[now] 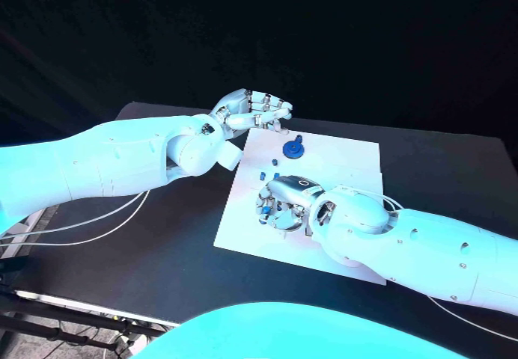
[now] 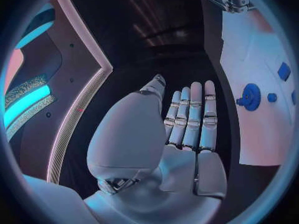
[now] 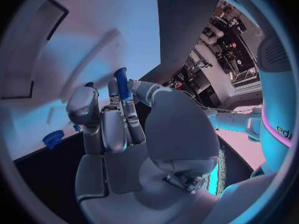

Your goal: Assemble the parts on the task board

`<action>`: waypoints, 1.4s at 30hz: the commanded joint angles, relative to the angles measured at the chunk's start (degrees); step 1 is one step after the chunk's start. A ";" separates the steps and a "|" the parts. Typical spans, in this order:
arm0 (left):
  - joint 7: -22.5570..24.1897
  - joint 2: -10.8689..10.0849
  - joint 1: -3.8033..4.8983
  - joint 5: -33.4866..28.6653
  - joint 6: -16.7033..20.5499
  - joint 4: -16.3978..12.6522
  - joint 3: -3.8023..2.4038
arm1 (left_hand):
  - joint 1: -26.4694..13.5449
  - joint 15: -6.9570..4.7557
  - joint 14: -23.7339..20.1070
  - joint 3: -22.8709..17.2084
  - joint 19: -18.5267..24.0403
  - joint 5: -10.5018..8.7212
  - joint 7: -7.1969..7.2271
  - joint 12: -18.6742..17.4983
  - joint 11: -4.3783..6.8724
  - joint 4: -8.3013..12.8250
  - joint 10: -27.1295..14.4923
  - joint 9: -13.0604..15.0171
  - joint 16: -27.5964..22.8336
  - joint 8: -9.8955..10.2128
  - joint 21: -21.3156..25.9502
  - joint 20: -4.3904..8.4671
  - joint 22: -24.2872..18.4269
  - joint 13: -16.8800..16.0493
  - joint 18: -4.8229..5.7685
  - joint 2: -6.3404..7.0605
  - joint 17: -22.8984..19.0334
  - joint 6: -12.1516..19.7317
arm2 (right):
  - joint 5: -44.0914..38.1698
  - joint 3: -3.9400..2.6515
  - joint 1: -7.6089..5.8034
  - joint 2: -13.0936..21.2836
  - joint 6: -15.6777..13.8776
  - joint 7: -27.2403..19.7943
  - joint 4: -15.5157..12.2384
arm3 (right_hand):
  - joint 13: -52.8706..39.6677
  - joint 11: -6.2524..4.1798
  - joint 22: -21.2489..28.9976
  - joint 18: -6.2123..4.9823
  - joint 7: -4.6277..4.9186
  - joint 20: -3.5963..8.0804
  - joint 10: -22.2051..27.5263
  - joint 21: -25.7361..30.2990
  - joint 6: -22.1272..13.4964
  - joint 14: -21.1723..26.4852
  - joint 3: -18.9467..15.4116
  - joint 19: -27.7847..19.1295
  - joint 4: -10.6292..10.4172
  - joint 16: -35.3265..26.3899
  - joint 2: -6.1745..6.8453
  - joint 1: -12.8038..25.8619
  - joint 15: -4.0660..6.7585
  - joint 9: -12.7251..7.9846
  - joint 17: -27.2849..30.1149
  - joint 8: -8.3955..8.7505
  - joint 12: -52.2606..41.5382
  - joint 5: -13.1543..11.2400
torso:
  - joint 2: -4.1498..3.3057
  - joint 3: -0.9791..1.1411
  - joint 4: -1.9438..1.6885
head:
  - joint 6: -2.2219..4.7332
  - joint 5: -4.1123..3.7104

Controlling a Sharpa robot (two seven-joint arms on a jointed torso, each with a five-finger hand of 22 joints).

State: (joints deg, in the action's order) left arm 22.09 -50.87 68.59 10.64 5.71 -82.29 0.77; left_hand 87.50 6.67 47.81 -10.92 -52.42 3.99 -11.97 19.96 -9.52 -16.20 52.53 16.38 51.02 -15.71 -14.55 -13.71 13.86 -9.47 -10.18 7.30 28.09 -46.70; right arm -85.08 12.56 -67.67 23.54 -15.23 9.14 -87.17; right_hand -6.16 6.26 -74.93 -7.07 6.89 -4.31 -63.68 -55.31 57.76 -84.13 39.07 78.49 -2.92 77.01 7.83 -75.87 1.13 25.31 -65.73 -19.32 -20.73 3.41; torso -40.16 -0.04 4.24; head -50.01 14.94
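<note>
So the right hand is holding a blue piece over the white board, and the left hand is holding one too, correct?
Not quite. The left hand holds nothing: the left wrist view shows its fingers straight and bare, beside the white board. The right hand does hold a blue piece over the board, as the right wrist view shows.

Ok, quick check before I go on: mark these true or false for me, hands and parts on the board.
1. The right hand pinches a blue part. True.
2. The left hand grips a blue part as well. False: it holds nothing, and the left wrist view shows its fingers stretched out.
3. A blue gear-like part sits on the task board, free of both hands. True.
4. The right hand hangs over bare table, off the board. False: it is over the task board's middle.
</note>
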 commanded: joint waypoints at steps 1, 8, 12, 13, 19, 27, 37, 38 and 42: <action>0.30 0.08 0.04 0.19 -0.97 -0.15 -0.05 | -0.15 0.03 -0.47 -0.20 -0.39 0.11 -1.08 0.34 -0.19 -0.24 -0.20 -0.05 0.21 -0.06 0.19 0.02 -0.06 0.09 -0.25 -0.42 -0.06 0.43 | -1.84 0.06 0.12 -0.13 0.57 1.38 0.25 | -0.06 -3.38 -1.39 0.85 0.14 -0.03 -3.17 0.03 0.10 -1.12 2.27 -0.02 2.50 0.24 -0.58 -0.30 0.31 0.12 -0.06 -0.21 -0.30 -0.55 | 0.02 -0.01 0.03 | 0.01 0.01; 0.23 0.06 0.04 0.21 -1.07 -0.17 -0.05 | -0.22 0.04 -0.48 -0.19 -0.47 0.10 -1.08 0.37 -0.20 -0.26 -0.23 -0.05 0.25 -0.07 0.30 0.02 -0.14 0.10 -0.25 -0.42 -0.12 0.45 | -2.87 0.06 0.14 -0.34 1.69 1.86 0.18 | -0.10 -3.35 -1.45 0.87 0.07 -0.03 -3.17 -0.03 0.03 -1.12 2.25 -0.02 2.61 0.24 -0.83 -0.36 0.36 0.28 -0.07 -0.35 -0.30 -0.62 | 0.02 0.01 0.01 | 0.01 -0.10; 0.21 0.03 0.04 0.22 -1.08 -0.16 -0.05 | -0.22 0.04 -0.48 -0.19 -0.47 0.10 -1.08 0.37 -0.20 -0.26 -0.23 -0.05 0.25 -0.07 0.30 0.02 -0.14 0.10 -0.25 -0.42 -0.12 0.45 | -2.97 0.09 0.15 -0.28 2.36 1.73 -0.13 | -0.13 -3.31 -1.32 0.79 0.10 -0.04 -3.07 0.41 -0.11 -1.05 2.00 -0.19 2.70 0.10 -0.79 -0.22 0.36 0.46 0.20 -0.47 -0.26 -0.62 | 0.04 -0.02 0.03 | 0.01 -0.08; 0.20 0.03 0.04 0.23 -1.08 -0.16 -0.05 | -0.22 0.04 -0.48 -0.19 -0.47 0.10 -1.08 0.37 -0.20 -0.26 -0.23 -0.05 0.25 -0.07 0.30 0.02 -0.14 0.10 -0.25 -0.42 -0.12 0.45 | -2.86 0.10 0.15 -0.26 2.37 1.61 -0.17 | -0.14 -3.30 -1.34 0.79 0.11 -0.04 -3.05 0.39 -0.15 -1.04 1.93 -0.19 2.70 0.07 -0.78 -0.16 0.35 0.51 0.25 -0.50 -0.25 -0.61 | 0.04 -0.02 0.03 | 0.01 -0.06; 0.19 0.00 0.04 0.25 -1.10 -0.16 -0.05 | -0.22 0.04 -0.48 -0.19 -0.47 0.10 -1.08 0.37 -0.20 -0.26 -0.23 -0.05 0.25 -0.07 0.30 0.02 -0.14 0.10 -0.25 -0.42 -0.12 0.45 | -1.64 0.15 0.14 0.11 1.68 0.26 -0.55 | -0.62 -3.10 -0.97 0.60 0.24 -0.37 -2.21 1.89 -2.42 -0.85 -2.07 -0.77 2.32 -0.33 1.14 2.90 0.07 0.87 0.78 0.01 -0.35 0.42 | 0.08 0.00 0.04 | 0.01 0.00; 0.11 -0.13 0.04 0.25 -1.14 -0.15 -0.05 | -0.22 0.04 -0.48 -0.19 -0.47 0.10 -1.08 0.37 -0.20 -0.26 -0.23 -0.05 0.25 -0.07 0.30 0.02 -0.14 0.10 -0.25 -0.42 -0.12 0.45 | -1.06 0.22 0.14 1.05 -0.27 -0.57 -1.27 | -1.18 -2.88 -0.73 0.50 0.46 -0.54 -1.46 2.75 -3.72 -0.82 -4.42 -0.90 2.05 -0.40 2.86 3.98 -0.08 0.35 0.84 1.29 -0.74 0.31 | 0.05 0.00 0.02 | 0.01 -0.03; -0.11 -0.16 0.04 0.26 -1.35 -0.10 -0.05 | -0.30 0.05 -0.49 -0.17 -0.53 0.09 -1.09 0.39 -0.20 -0.29 -0.25 -0.06 0.28 -0.09 0.39 0.02 -0.19 0.11 -0.25 -0.44 -0.17 0.46 | -1.09 0.27 0.14 1.40 -4.51 -0.69 -1.45 | -1.58 -1.26 2.27 -0.60 1.65 -1.59 5.68 11.17 -7.07 0.96 -6.36 -4.18 2.10 -2.75 4.19 3.65 -1.48 -0.64 4.46 3.18 -0.82 0.62 | 0.04 0.01 0.02 | 0.01 -0.22; -0.12 -0.16 0.04 0.26 -1.37 -0.09 -0.05 | -0.30 0.05 -0.49 -0.17 -0.53 0.09 -1.09 0.39 -0.20 -0.29 -0.25 -0.06 0.28 -0.09 0.39 0.02 -0.19 0.11 -0.25 -0.44 -0.17 0.46 | -1.09 0.27 0.14 1.41 -4.69 -0.67 -1.45 | -1.63 -1.18 2.36 -0.64 1.70 -1.68 6.16 11.49 -7.23 1.11 -6.47 -4.32 2.10 -2.87 4.23 3.59 -1.56 -0.71 4.65 3.25 -0.98 0.62 | 0.03 0.01 0.00 | 0.01 -0.24; -0.17 -0.16 0.04 0.26 -1.42 -0.06 -0.05 | -0.30 0.05 -0.49 -0.17 -0.53 0.09 -1.09 0.39 -0.20 -0.29 -0.25 -0.06 0.28 -0.09 0.39 0.02 -0.19 0.11 -0.25 -0.44 -0.17 0.46 | -1.08 0.28 0.14 1.49 -5.33 -0.63 -1.45 | -1.93 -0.74 3.38 -1.11 2.09 -2.16 9.39 14.65 -8.90 2.26 -7.18 -5.64 1.98 -3.78 4.52 3.37 -2.04 -1.38 6.24 4.26 -2.13 0.63 | 0.05 0.01 0.00 | 0.01 -0.27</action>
State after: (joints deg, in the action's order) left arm 21.72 -51.08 68.59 10.79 5.37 -82.25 0.77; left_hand 87.50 6.67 47.81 -10.92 -52.42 3.99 -11.97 19.96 -9.52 -16.20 52.53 16.38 51.02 -15.71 -14.55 -13.71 13.72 -9.43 -10.18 7.30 27.97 -46.70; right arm -86.07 12.83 -67.57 24.99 -18.62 9.25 -88.51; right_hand -8.05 5.53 -71.66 -7.07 9.00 -6.47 -54.71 -41.02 49.10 -82.07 32.17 73.02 -0.96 73.41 11.86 -72.48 -0.93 23.99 -59.70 -15.25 -22.74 3.88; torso -40.12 -0.03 4.27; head -50.01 14.70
